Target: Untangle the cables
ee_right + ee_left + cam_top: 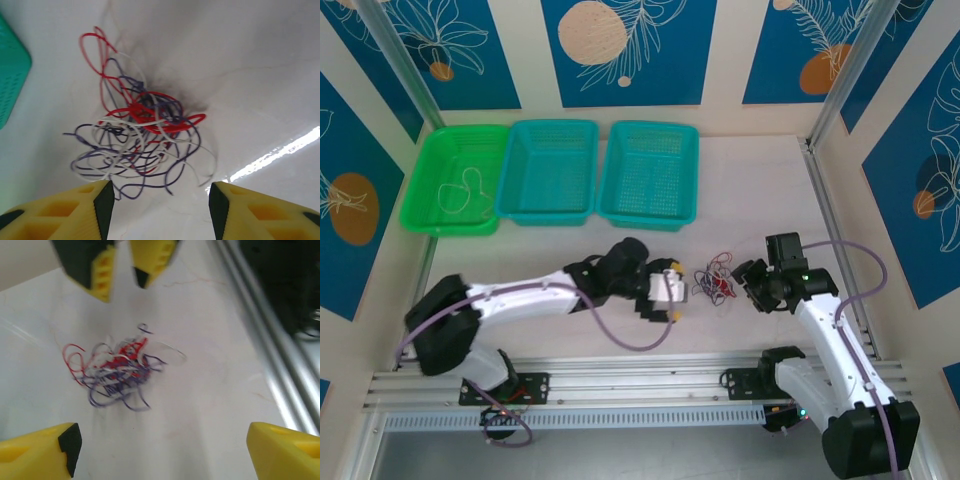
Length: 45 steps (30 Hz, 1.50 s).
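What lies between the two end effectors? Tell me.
The tangled cables lie between the left end effector and right end effector, seen in the top view.

A small tangle of very thin, flexible wires in red, dark purple and whitish cream (713,280) lies loose on the pale surface (750,190). It sits between the left end effector (674,290) and the right end effector (750,285), just ahead of each and touching neither. The strands knot into a dense middle clump. Red loops and one cream strand stray outward, flat on the surface.
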Tool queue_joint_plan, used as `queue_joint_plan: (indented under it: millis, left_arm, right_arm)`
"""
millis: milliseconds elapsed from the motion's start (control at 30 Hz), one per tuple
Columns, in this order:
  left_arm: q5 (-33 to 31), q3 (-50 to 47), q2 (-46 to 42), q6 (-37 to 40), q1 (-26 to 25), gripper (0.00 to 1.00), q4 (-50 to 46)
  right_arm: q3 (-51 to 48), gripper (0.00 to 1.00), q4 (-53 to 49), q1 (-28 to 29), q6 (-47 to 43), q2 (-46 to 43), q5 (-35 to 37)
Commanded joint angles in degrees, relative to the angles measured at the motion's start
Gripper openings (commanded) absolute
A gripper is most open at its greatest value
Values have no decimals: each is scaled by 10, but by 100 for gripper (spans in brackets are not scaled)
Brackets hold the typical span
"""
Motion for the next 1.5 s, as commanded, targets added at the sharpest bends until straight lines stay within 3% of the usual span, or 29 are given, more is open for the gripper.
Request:
queue_joint_plan:
  millis: [0,133,233,467,600,667,800,900,1000,1133,1200,1300,1467]
  left_arm:
    - [-6,83,66,8,-10,82,83]
    - [-3,138,137,-6,-10,79,96]
    - [3,176,180,-6,-10,74,78]
    - [-8,243,261,18,-10,63,20]
    - [-17,281,300,5,-11,49,17]
    - [-22,297,314,3,-12,37,7]
    - [-21,300,314,1,-12,0,5]
    - [-22,285,293,-20,-11,0,14]
    - [-18,271,251,-103,-5,0,23]
    - [-36,216,179,-218,-3,0,61]
    - [-70,210,151,-273,-3,0,37]
    - [-116,199,116,-336,-3,0,11]
    - [-141,120,43,-405,-2,0,71]
  right_arm:
    - [-13,55,-11,-29,-1,-15,-43]
    - [-12,59,-6,-50,-14,-18,-53]
    - [-12,68,-14,-59,-13,-17,-52]
    - [-14,69,-10,-76,-22,-19,-75]
    - [-11,69,-12,-78,-28,-22,-79]
    - [-10,69,-14,-79,-29,-24,-80]
    - [-8,69,-17,-80,-32,-31,-81]
    - [-9,69,-12,-80,-42,-32,-83]
    - [-20,69,8,-76,-43,-33,-94]
    - [-35,69,86,-59,-75,-32,-163]
    - [-45,69,133,-43,-93,-30,-211]
    - [-54,70,174,-8,-110,-29,-223]
    - [-65,80,250,56,-87,0,-222]
